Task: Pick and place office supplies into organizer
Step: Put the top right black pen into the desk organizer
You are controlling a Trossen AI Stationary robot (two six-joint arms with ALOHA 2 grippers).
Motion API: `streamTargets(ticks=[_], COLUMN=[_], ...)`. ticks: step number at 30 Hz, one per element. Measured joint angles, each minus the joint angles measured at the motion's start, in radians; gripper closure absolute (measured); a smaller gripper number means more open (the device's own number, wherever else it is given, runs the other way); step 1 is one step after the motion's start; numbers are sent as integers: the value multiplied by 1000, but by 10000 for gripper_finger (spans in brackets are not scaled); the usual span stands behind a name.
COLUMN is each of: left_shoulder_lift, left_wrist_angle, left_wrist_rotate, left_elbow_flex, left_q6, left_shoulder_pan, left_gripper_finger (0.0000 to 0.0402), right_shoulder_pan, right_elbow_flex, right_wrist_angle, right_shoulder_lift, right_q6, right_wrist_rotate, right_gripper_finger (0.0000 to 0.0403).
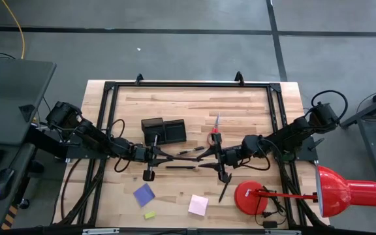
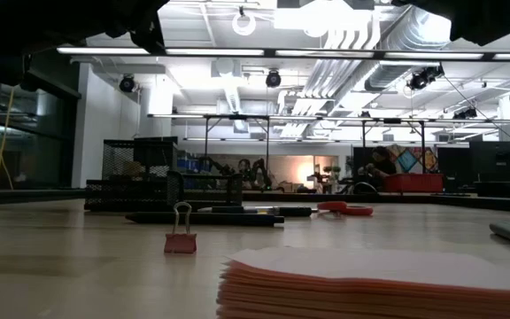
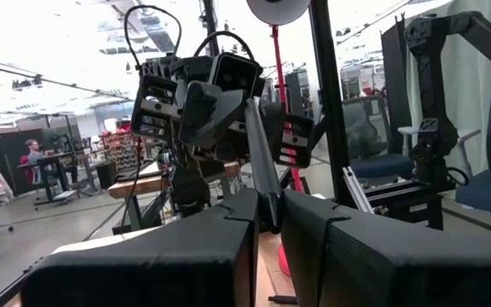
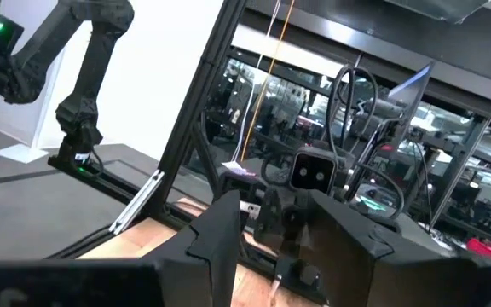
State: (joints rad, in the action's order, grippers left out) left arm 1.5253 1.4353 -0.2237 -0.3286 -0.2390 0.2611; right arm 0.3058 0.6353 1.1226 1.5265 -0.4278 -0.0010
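Left jaws: pressed together on the left gripper (image 1: 154, 156), which is held over the middle of the surface (image 1: 253, 111); in the left wrist view a thin grey rod (image 3: 262, 170) is seen at the narrow gap, and whether it is pinched cannot be told.
Right jaws: held apart on the right gripper (image 1: 219, 158), with nothing seen between them in the right wrist view; the two grippers are faced toward each other, near but apart.
Pens: two thin dark pens (image 1: 189, 151) (image 1: 178, 166) are laid between the grippers, long axes running roughly left to right.
Scissors: the red-handled scissors (image 1: 214, 130) are laid just beyond the right gripper, long axis running near to far, blades pointed at the far edge.
Organizer: the black organizer (image 1: 165, 130) is set beyond the left gripper, left of the scissors.
Pads: a blue-purple note pad (image 1: 144, 194) and a pink note pad (image 1: 198, 205) are laid flat near the front edge, well apart.
Yellow piece: a small yellow piece (image 1: 150, 215) is placed just in front of the blue-purple pad.
Clip: a pink binder clip (image 2: 181, 239) is stood upright, seen in the low view.
Lamp: a red desk lamp (image 1: 318, 192) is set at the right front corner.
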Motion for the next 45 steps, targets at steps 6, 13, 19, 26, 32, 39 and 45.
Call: streamTargets(ticks=[6, 13, 19, 26, 32, 39, 45], left_shoulder_lift=[0, 0, 0, 0, 0, 0, -62], left_wrist_angle=[0, -2, -2, -15, -32, -37, -52], left_wrist_rotate=[0, 1, 0, 1, -19, -88, -152], left_elbow_flex=[0, 0, 0, 0, 0, 0, 38], left_q6=[-1, -2, -1, 0, 9, 7, 6], left_shoulder_pan=[0, 0, 0, 0, 1, 1, 1], left_gripper_finger=[381, 381, 379, 382, 347, 277, 236], right_shoulder_pan=[-3, -25, -55, -57, -55, -54, -43], right_elbow_flex=[0, 0, 0, 0, 0, -2, -2], right_wrist_angle=[2, -4, -11, -13, -27, -86, -135], right_shoulder_lift=[0, 0, 0, -1, -1, 0, 0], right_q6=[-2, 10, 62, 45, 56, 80, 81], right_wrist_rotate=[0, 6, -68, -104, -65, -9, 78], right_gripper_finger=[274, 281, 325, 387, 386, 386, 386])
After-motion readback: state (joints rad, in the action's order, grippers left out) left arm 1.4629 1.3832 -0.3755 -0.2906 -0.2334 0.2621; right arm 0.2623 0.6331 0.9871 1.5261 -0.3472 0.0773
